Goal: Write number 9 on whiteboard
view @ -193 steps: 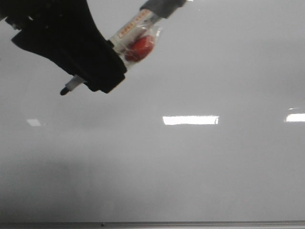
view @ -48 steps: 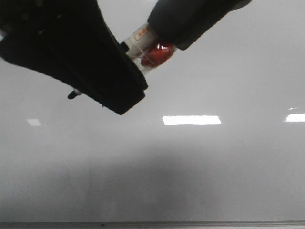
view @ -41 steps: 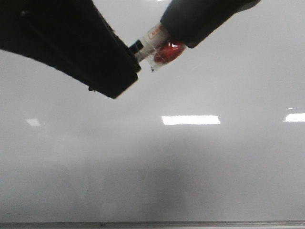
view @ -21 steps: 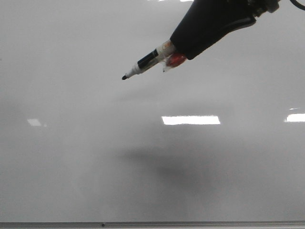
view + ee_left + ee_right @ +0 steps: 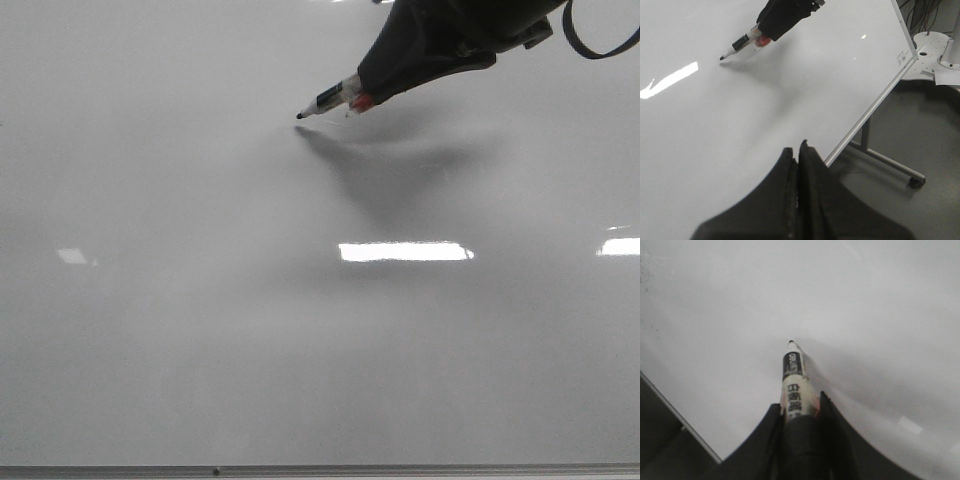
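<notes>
Marker tip at the board, no stroke laid down yet

The right gripper (image 5: 799, 415) is clamped on a white-barrelled black-tipped marker (image 5: 330, 99), its tip at or just off the large glossy pale grey whiteboard (image 5: 200, 330) — contact cannot be told; the number 9 is nowhere on the whiteboard. The left gripper (image 5: 799, 165), fingers pressed together and empty, hangs near the whiteboard's metal edge strip (image 5: 875, 102). Risk — too light a press would leave gaps, too hard could skew the marker

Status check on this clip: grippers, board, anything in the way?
Right gripper shut on marker, tip at whiteboard. Left gripper shut, empty. No ink visible, nothing in the way.
</notes>
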